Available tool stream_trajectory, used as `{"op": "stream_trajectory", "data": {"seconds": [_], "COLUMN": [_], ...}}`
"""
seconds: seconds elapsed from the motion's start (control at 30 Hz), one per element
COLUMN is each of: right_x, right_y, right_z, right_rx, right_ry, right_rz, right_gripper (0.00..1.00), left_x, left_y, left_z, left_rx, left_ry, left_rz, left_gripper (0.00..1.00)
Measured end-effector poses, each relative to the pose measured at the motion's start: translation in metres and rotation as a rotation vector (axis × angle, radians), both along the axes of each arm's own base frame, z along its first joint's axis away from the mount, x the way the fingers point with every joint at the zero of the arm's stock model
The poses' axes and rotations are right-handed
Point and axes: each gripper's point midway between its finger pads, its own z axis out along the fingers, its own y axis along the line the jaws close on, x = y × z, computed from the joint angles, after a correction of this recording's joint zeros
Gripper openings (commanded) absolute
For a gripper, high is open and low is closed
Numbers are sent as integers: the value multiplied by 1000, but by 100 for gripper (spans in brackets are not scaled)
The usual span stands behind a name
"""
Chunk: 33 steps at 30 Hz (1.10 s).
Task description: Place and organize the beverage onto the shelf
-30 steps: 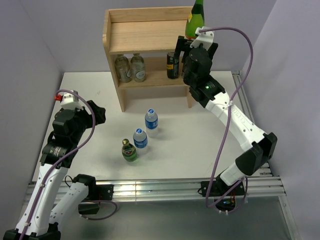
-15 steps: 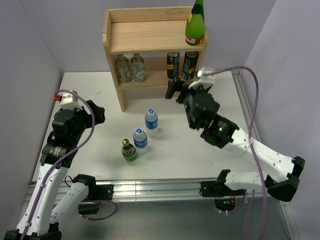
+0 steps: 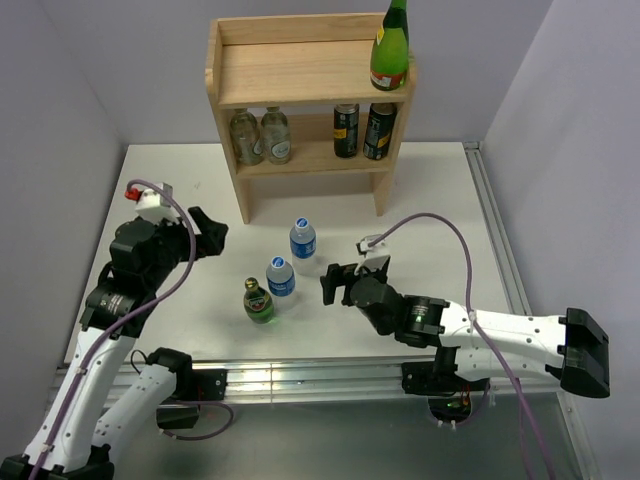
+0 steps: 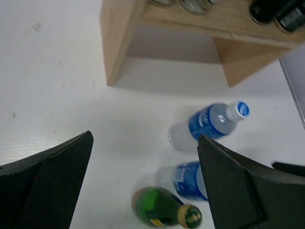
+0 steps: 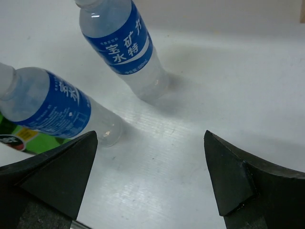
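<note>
Change, L to R: left gripper (image 3: 207,236) has crept fwd a little toward table centre vs 1 s ago, and carries nothing. Shelf (image 3: 216,70): lower tier now shows two dark cans (image 3: 347,130) side by side at R end, both standing free. 1 s ago the right gripper (image 3: 336,285) was up against that spot, hiding one. Right arm has since pulled off shelf and swung down low over table (image 3: 430,200); its gripper now sits just R of the loose btls. Reads as can drop-off done, next pick starting.

Shelf also holds two clear btls (image 3: 276,135) at lower L and a tall green btl (image 3: 390,50) at top R corner. Still to shelve, by my judgement: far water btl (image 3: 302,240), near water btl (image 3: 281,277), small green btl (image 3: 259,301). All three upright on table in front of shelf, close together.

Pose: left arm elbow-up, wrist tipped down, fingers wide apart w/ nothing between, well L of the btls. Right arm folded low, elbow out at far R, forearm running L just above table. Its fingers are spread wide and empty; wrist view has far water btl (image 5: 126,45) ahead, near one (image 5: 47,107) at L, touching neither. Target prob. far water btl, can't be sure
</note>
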Motion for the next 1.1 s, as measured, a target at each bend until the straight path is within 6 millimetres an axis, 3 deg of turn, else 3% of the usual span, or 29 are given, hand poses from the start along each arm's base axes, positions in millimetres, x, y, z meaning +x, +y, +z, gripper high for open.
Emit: {"op": "stream_trajectory", "data": {"seconds": [0.17,0.3,0.43,0.6,0.97,1.1], "right_x": [-10,-13,-18,-21,-25,-28], "right_y": [-1,-4,-7,-4,-13,-25], "right_z": [3,-3,-16,-16,-17,-22], "right_rx": [93,124,112,128,144,153], "right_ry": [15,28,50,55,53,54], "right_rz": [-5,-20,-21,-20,-46,-58], "right_gripper": [100,100,100,100,100,100], "left_x": [-31,-62,-79,-81,-55,-70], "left_y": [-36,-45,-49,-56,-72,-81], "left_z": [15,22,7,-35,-78,-95], "left_rx": [-47,-113,-168,-208,-169,-163], "left_ry": [18,19,53,204,327,295], "left_rz": [-175,-258,-297,-279,-70,-42], "left_gripper": [99,99,99,99,99,99]}}
